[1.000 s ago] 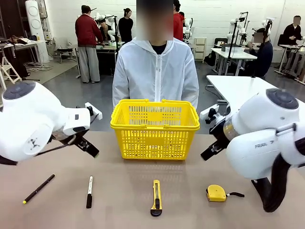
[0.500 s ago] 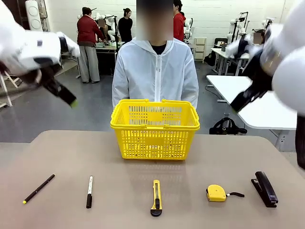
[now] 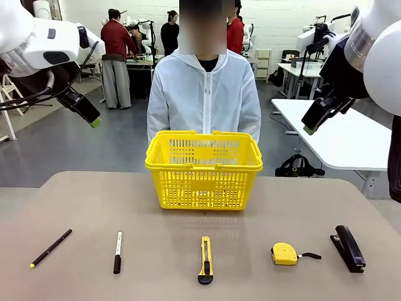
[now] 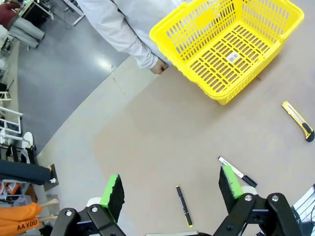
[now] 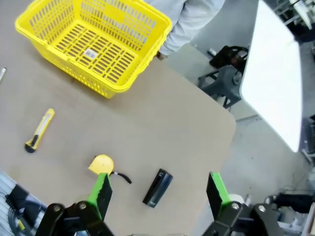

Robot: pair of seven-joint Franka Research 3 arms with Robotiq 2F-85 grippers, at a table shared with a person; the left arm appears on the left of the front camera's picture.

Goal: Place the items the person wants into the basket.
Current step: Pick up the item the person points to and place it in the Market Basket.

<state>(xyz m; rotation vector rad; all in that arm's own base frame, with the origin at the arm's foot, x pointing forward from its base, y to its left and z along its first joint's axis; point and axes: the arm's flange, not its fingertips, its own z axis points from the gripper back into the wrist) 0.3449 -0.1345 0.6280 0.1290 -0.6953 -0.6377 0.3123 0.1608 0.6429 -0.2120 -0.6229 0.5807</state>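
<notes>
Both grippers hang high above the table [image 3: 188, 219] with jaws spread wide and nothing between the pads. In the front view the left gripper [image 3: 93, 120] and the right gripper [image 3: 308, 128] sit either side of the person [image 3: 205, 94]. That view also lays out the near row, left to right: pen [image 3: 51, 248], marker [image 3: 117, 252], knife [image 3: 205, 259], tape measure [image 3: 284, 253], stapler [image 3: 349, 248]. The items lie well apart from one another. The basket [image 3: 203, 164] stands behind them, at the person's edge.

Looking down, the left wrist view frames the left gripper [image 4: 171, 184] over the pen [image 4: 183, 206]. The marker [image 4: 236, 172] is partly behind a pad [image 4: 230, 179], and the knife [image 4: 298, 114] lies off to the side. The right wrist view puts the right gripper [image 5: 158, 189] over the tape measure [image 5: 101, 164] and stapler [image 5: 157, 188], with the knife [image 5: 39, 130] farther off. Both wrist views look into the basket [image 4: 170, 29] [image 5: 74, 73], showing a white label on its floor and a hand [image 4: 158, 67] [image 5: 160, 55] at the table edge beside it.
</notes>
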